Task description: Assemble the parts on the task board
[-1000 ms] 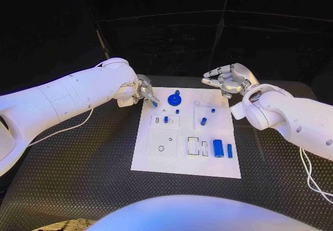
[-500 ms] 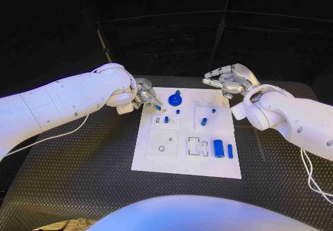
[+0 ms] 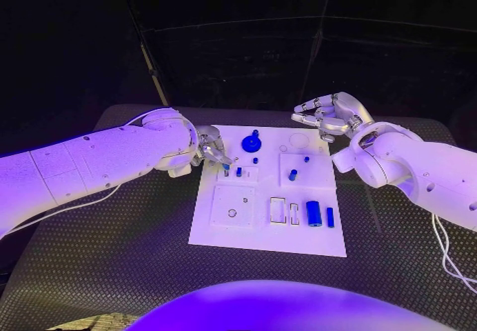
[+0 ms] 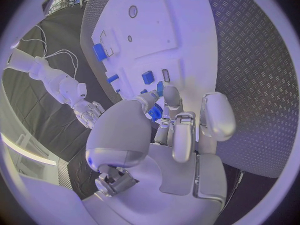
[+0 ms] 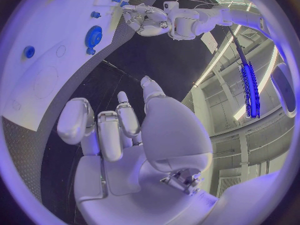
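The white task board (image 3: 260,227) lies in the middle of the table. My left hand (image 3: 211,149) hovers at the board's far left edge and pinches a small blue part (image 4: 155,113) at its fingertips, just above a small block with a blue peg (image 3: 238,171). A blue round knob (image 3: 251,143) stands at the far end. A blue cylinder (image 3: 312,212) and a thin blue bar (image 3: 329,216) lie near the front right. My right hand (image 3: 326,115) is raised beyond the board's far right corner, fingers loosely bent and apart, holding nothing.
The black ribbed table (image 3: 119,234) surrounds the board with free room on both sides. More small blue pegs (image 3: 291,174) stand on the right block. White cables (image 3: 442,248) run along the table near both arms.
My left hand has moved along the board's left edge toward the near side, carrying the small blue part from beside the knob to the block with the peg. The right hand has stayed put.
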Tool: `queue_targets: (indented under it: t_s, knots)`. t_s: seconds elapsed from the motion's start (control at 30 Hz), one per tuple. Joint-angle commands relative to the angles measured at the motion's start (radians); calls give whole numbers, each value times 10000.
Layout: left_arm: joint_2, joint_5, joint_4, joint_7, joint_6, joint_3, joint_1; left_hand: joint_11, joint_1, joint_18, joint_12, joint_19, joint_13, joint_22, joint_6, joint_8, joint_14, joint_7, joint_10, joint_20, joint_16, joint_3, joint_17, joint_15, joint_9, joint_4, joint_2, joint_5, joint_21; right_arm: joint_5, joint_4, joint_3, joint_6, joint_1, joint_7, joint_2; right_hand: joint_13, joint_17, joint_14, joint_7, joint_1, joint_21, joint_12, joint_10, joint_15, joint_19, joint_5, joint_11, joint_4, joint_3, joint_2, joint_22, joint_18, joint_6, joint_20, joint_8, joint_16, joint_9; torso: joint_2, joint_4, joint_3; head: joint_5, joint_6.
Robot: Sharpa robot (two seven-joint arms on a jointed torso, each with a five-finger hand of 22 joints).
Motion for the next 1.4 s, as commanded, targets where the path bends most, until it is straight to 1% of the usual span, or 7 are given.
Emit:
queue_targets:
  t_s: [0.03,0.17,0.37,0.53,0.73,1.27,1.4]
  knots:
    - [3,-967,109,48,-386,7,-46,-13,-14,-11,63,29,52,1606,-25,74,996,-55,126,-39,7,1514,2539,-75,52,-1370,-147,-10,76,-8,10,6,69,11,93,0,-1,829,653,10,-78,-69,35,-75,41,-95,25,13,6,-54,44,-9,98,-57,1,30,-61,-6,16,-9,-8,34,13]
    - [14,-1163,175,42,-332,7,-85,-20,-46,-18,101,44,99,1619,-18,99,1001,-61,169,-43,21,1605,2560,-79,71,-1397,-189,-10,118,-8,2,6,75,2,94,5,-1,829,653,10,-78,-69,35,-75,41,-95,25,13,6,-54,44,-9,98,-57,1,30,-61,-6,8,-4,-5,-4,-6]
    - [12,-1391,270,9,-63,6,-143,-28,-84,-31,163,70,179,1640,-8,130,1009,-69,232,-50,40,1708,2589,-87,94,-1432,-240,-6,197,-8,-6,6,83,-12,96,12,-1,829,653,10,-78,-69,35,-75,41,-95,25,13,6,-54,44,-9,98,-57,1,30,-61,-6,15,-4,8,17,-13]
    - [6,-1495,318,-16,86,5,-176,-33,-106,-35,198,79,224,1647,-4,146,1012,-74,265,-54,48,1760,2601,-91,105,-1448,-265,5,219,-8,-8,6,87,-15,92,10,-1,829,653,10,-78,-69,35,-75,41,-95,25,13,6,-54,44,-9,98,-57,1,30,-61,-6,22,-11,0,22,17]
    - [-17,-1598,377,-45,343,6,-216,-37,-125,-39,215,88,241,1654,-1,159,1011,-77,284,-57,46,1803,2599,-95,115,-1461,-287,19,244,-8,-21,6,98,-17,94,10,-1,829,653,10,-78,-69,35,-75,41,-95,25,13,6,-54,44,-9,98,-57,1,30,-61,-6,16,-2,-2,24,-18]
    - [-100,-1707,490,-83,662,6,-244,-41,-142,-39,241,90,275,1655,5,174,1013,-81,307,-60,52,1845,2606,-98,126,-1479,-313,32,243,-8,-20,6,105,-19,94,4,12,828,652,9,-81,-70,46,-65,41,-95,44,11,18,-67,56,-9,98,-54,1,39,-62,-5,20,-4,1,105,-75]
    - [-122,-1719,540,-96,747,6,-246,-44,-150,-39,256,91,297,1655,10,183,1013,-84,319,-61,51,1867,2605,-99,132,-1488,-326,36,243,-8,-19,6,105,-19,96,5,12,828,652,9,-81,-70,46,-65,41,-95,44,11,18,-67,56,-9,98,-54,1,39,-62,-5,20,5,-8,100,-78]
